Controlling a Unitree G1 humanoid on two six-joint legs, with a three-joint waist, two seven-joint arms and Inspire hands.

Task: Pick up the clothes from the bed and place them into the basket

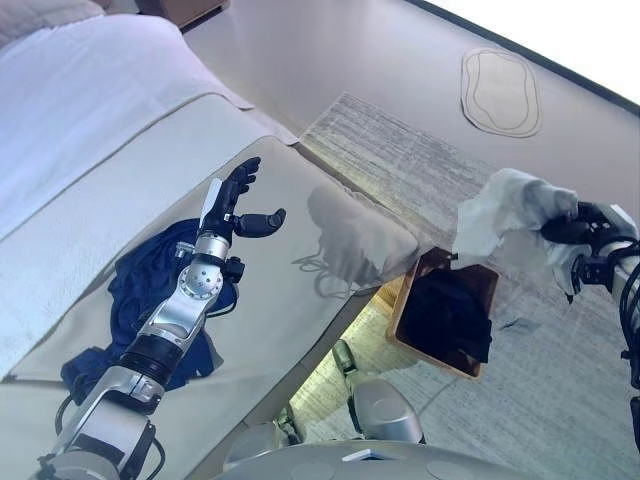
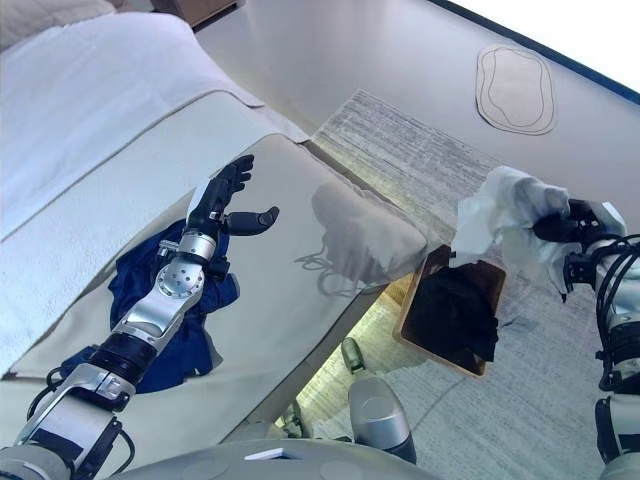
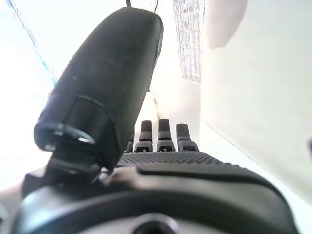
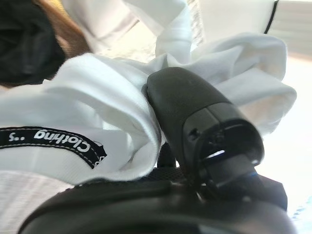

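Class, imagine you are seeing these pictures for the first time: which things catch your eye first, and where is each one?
The right hand holds a bunched white garment in the air, just above a brown basket on the floor that already has dark clothing in it. On the bed, a crumpled blue garment lies under the left arm, whose left hand is open above the cover.

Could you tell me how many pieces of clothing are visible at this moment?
3: a white garment gripped in the right hand above the basket, a black garment inside that basket, and a blue garment on the bed. More may lie hidden beneath.
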